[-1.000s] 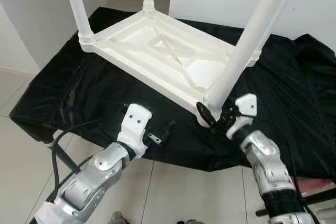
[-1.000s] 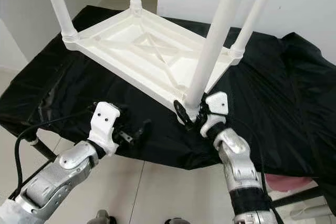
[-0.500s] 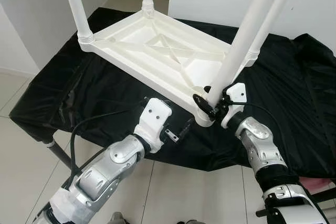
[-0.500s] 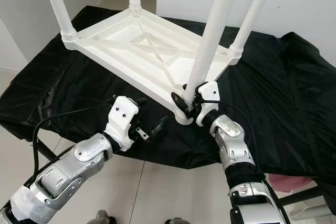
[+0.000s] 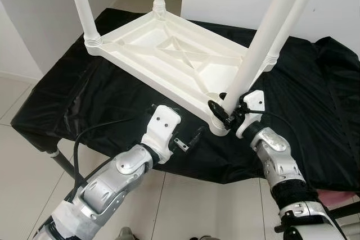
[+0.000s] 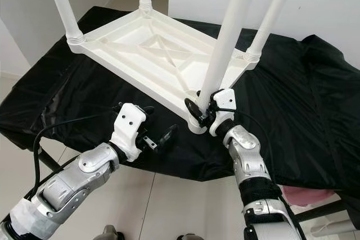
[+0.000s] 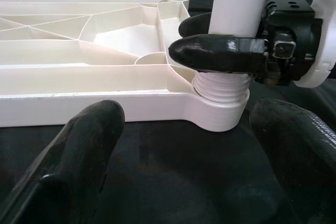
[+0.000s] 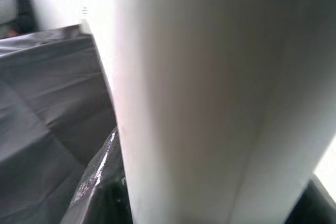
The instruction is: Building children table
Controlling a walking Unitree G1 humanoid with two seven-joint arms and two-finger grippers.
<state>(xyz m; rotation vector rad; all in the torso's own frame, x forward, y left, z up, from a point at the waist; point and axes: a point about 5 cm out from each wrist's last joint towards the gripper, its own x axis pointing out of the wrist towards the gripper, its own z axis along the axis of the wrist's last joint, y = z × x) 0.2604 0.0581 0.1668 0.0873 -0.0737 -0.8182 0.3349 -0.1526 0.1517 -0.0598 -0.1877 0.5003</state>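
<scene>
While upside down on the black cloth [image 5: 95,94], white tabletop [image 5: 169,60] with four legs pointing up.
Right gripper [image 5: 224,113] pinching near leg [image 5: 261,43] just above threaded corner socket [image 7: 218,111]. Left gripper [image 5: 188,139] spread wide, low over cloth just beside that corner, touching nothing.

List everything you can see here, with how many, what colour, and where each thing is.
tabletop: one, white, upside down on the black cloth, ribbed underside up.
table legs: four, white, standing up from the tabletop's corners.
black cloth: one, black, draped over the work surface.
floor: pale tiles, below and to the left.
left pincer: one, black fingers, open, low over the cloth before the near corner.
right pincer: one, black fingers, shut on the near leg just above its threaded socket.
</scene>
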